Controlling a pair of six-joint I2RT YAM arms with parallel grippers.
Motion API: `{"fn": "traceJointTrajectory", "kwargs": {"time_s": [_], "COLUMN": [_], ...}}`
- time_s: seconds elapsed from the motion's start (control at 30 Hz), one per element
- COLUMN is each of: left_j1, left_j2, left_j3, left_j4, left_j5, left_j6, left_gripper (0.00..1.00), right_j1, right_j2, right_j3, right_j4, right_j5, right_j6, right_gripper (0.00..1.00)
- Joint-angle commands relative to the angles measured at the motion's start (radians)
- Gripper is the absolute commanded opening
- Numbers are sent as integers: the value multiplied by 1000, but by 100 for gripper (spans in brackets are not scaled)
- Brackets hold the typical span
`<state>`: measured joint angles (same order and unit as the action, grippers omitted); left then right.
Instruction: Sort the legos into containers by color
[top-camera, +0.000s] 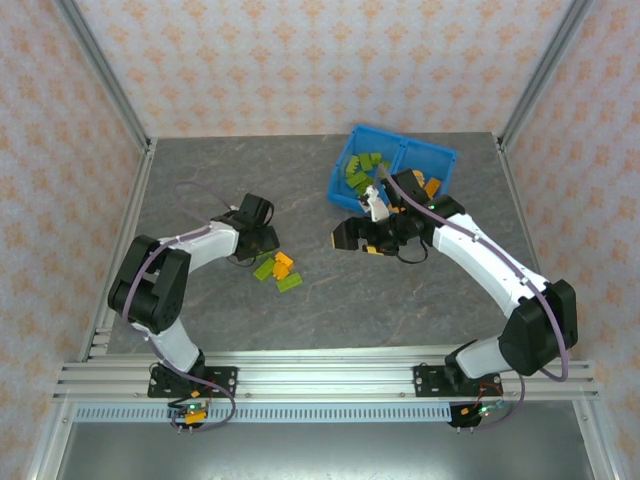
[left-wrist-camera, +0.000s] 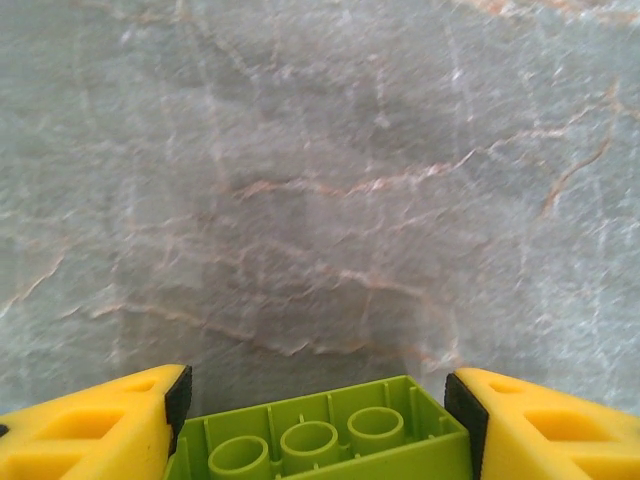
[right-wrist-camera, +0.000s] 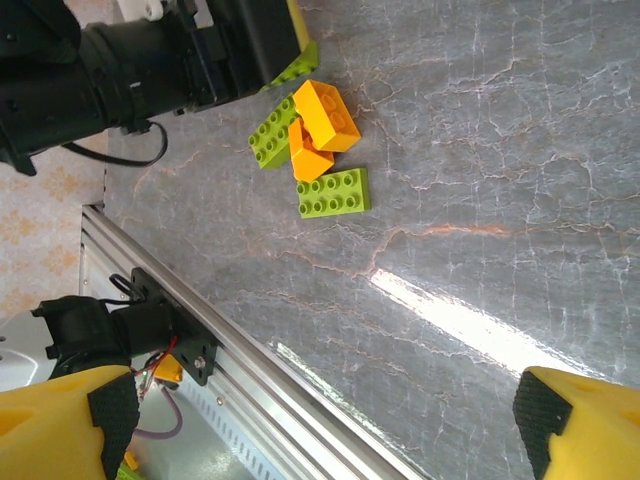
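Grey table (top-camera: 340, 310), veined, loose pile at left centre of the top view; blue bin (top-camera: 342, 165) at upper right, green pieces in its left half, orange in its right. Below the bin, the right gripper (right-wrist-camera: 327, 410) is spread wide and empty. Over the pile, the left gripper (left-wrist-camera: 320, 395) has its fingers flanking a green brick (left-wrist-camera: 320, 445) at frame bottom; it is pinched. Step, likely: picking green; next calls for a lift, then a carry to the bin's left half. An orange brick (right-wrist-camera: 325, 115) waits nearby.
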<state>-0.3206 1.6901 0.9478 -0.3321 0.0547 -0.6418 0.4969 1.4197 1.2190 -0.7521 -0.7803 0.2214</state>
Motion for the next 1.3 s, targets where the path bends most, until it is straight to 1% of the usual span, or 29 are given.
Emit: {"fn": "traceJointTrajectory", "kwargs": {"time_s": [0.0,0.1,0.17,0.27,0.4,0.6,0.7,0.8,0.97,1.13,1.2,1.27], "left_j1": [-7,-34,-68,-128,-186,-248,-274,-281,-289,-290,-289,-290], "left_j2": [-83,-151,-167,-140,-56,147,299,444,660,890,952,975], "left_j3": [-13,31,103,236,405,697,846,1018,1325,1716,1798,1812], "left_j4": [-81,-97,-120,-151,-128,-15,68,82,32,-103,-107,-79], "left_j5": [-40,-48,-65,-108,-141,-186,-230,-237,-215,-172,-166,-169], "left_j6": [22,32,53,96,134,172,228,252,279,247,224,204], "left_gripper": [57,57,57,57,57,57,57,57,58,60,61,62], "right_j1": [-1,-1,-2,-2,-2,-3,-3,-3,-3,-5,-5,-5], "right_j2": [-29,-62,-89,-135,-204,-318,-348,-364,-401,-423,-424,-424], "right_j3": [4,-3,-16,-40,-55,-84,-97,-101,-118,-119,-115,-110], "right_j4": [36,57,91,130,140,142,129,102,78,68,66,62], "right_j5": [33,72,111,180,266,380,411,425,450,463,463,460], "right_j6": [28,47,76,111,124,132,129,126,123,123,127,128], "right_gripper": [97,97,97,97,98,100,99,99,99,99,99,99]}}
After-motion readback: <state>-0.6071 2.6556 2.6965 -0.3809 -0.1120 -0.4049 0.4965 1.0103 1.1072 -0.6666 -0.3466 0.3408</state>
